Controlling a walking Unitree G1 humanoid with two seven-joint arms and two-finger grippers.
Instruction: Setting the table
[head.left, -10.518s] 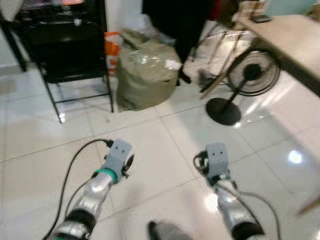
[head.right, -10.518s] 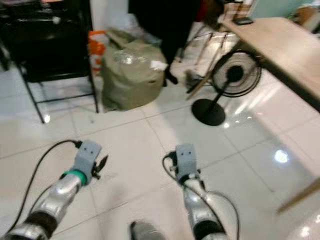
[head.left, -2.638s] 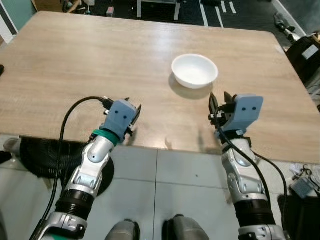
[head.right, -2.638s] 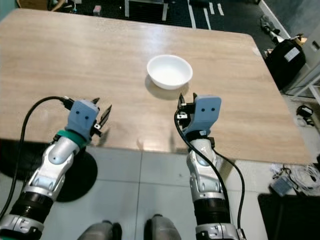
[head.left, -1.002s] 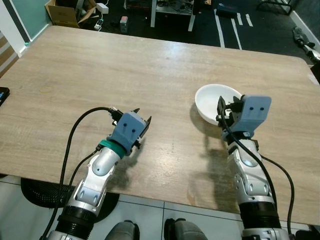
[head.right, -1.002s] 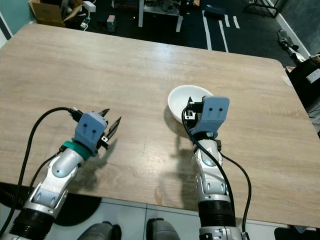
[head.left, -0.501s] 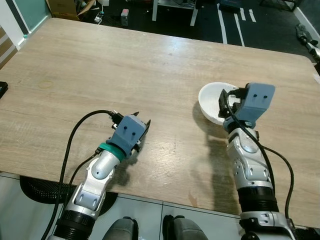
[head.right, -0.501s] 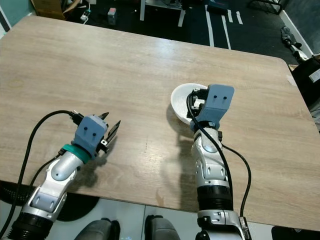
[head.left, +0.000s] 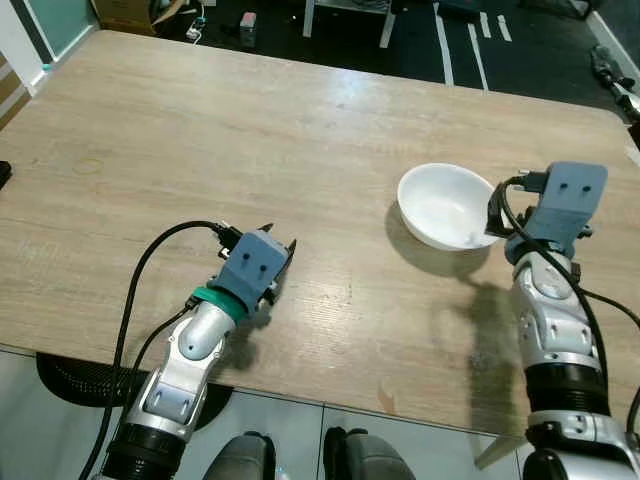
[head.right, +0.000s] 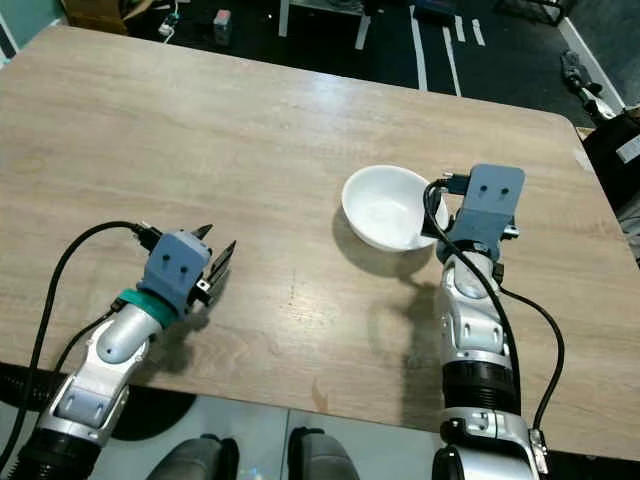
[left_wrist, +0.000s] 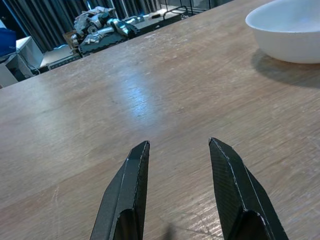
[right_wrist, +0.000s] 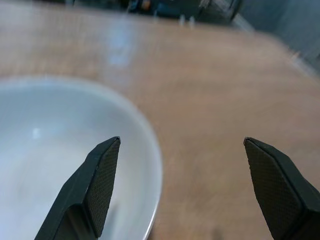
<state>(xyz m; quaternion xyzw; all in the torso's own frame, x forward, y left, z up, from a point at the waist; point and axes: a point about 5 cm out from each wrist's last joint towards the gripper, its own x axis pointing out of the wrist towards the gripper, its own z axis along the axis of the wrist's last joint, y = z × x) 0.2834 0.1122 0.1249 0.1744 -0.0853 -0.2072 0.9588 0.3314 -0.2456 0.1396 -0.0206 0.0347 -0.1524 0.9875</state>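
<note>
Left gripper (left_wrist: 177, 200): hovers low over the near part of the table, well apart from the bowl; its two black wedge-shaped fingers stand moderately apart with nothing between them.
Right gripper (right_wrist: 182, 187): spread wide at the bowl's right rim, one finger (right_wrist: 95, 187) over the inside of the bowl, the other finger (right_wrist: 277, 185) outside over bare wood, so the rim lies in the gap; no contact is visible yet.
Bowl (head.left: 445, 205): the task's thing, sitting upright and empty on the right half of the table, just beside the right wrist.
Risk, grip: in my judgement the glossy curved wall gives the flat fingers little to bite on; closing on the thin rim alone could let it slip or tip the bowl.
Risk, push: if the arm advances before closing, the outer finger may shove the bowl across the smooth wood toward the table middle.
Risk, cable: the black cable (head.right: 445, 205) looping by the right wrist hangs near the rim and could snag it.
Bowl material: white, smooth, shiny, probably ceramic or melamine; round, shallow, with a thin lip.
Table (head.left: 200, 110): pale wood-grain top, matt with a soft sheen where light falls, flat, broad, with rounded far corners.
Beyond the table: dark floor with clutter too small to tell.
</note>
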